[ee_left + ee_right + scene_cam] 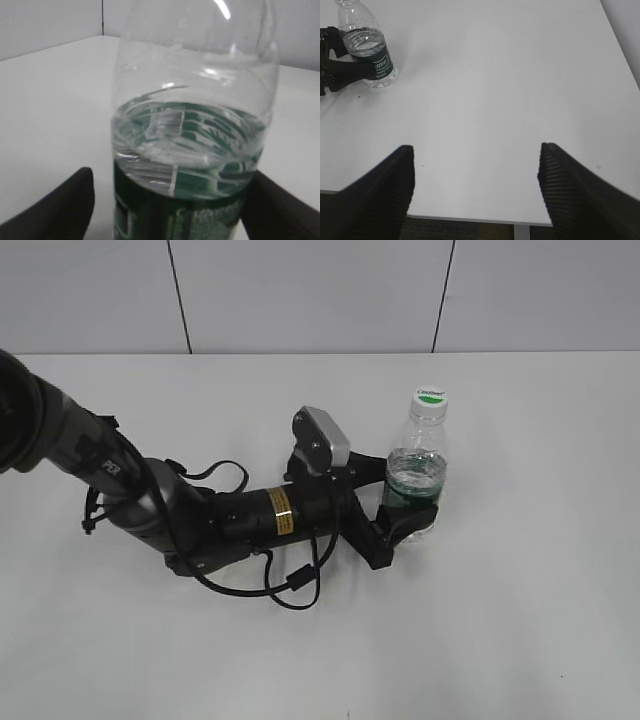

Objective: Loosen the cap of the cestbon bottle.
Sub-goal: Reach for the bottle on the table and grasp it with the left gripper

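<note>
Exterior view: cestbon bottle (417,472) upright on white table (540,570), white cap (430,397) on top. Left tool (408,522) clamped around its green label band, fingers (60,207) either side. Right wrist view: right tool (475,195) spread wide, holding nothing, bottle well apart, far ahead to its left.

Clear glossy plastic cestbon bottle (418,475); matt table (520,620)

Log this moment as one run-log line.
left tool: shut on bottle at label | cap: on, untouched | right tool: open, away | bottle upright on table
</note>
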